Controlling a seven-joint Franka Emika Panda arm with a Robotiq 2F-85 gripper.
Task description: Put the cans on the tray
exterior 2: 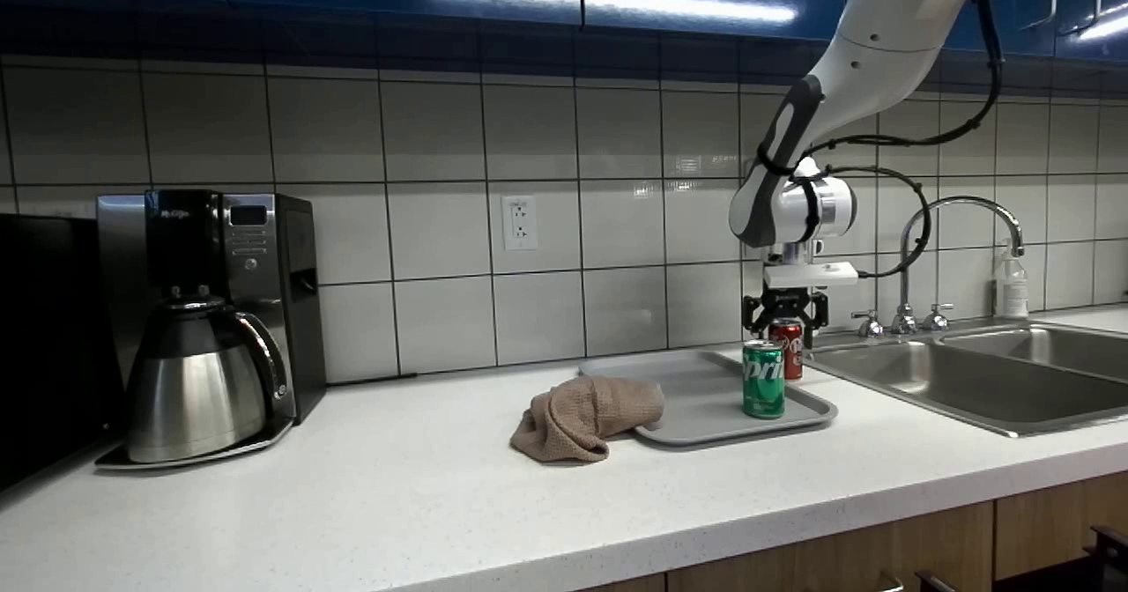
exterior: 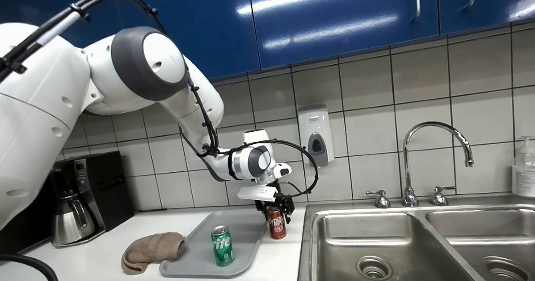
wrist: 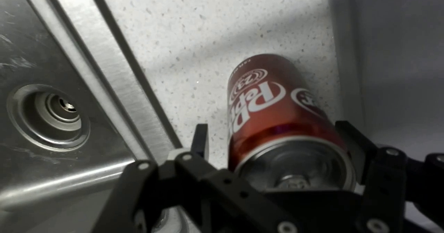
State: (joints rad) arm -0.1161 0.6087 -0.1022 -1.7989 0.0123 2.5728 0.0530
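Observation:
The red can (exterior: 276, 223) stands upright on the white counter, between the grey tray (exterior: 240, 222) and the sink. It also shows in an exterior view (exterior 2: 790, 358), partly behind the green can (exterior 2: 763, 382), and in the wrist view (wrist: 274, 104). The green can stands upright on the tray near its front corner; it also shows in an exterior view (exterior: 222, 247). My gripper (wrist: 274, 132) is open, pointing down, with its fingers on either side of the red can's top. A gap shows at the left finger; the right finger is very near the can, contact unclear.
A brown cloth (exterior: 152, 251) lies against the tray's side, partly over its rim. The steel sink (exterior: 313, 247) with faucet (exterior: 407, 159) lies right beside the red can. A coffee maker (exterior 2: 295, 310) stands farther along. A soap dispenser (exterior: 316, 134) hangs on the wall.

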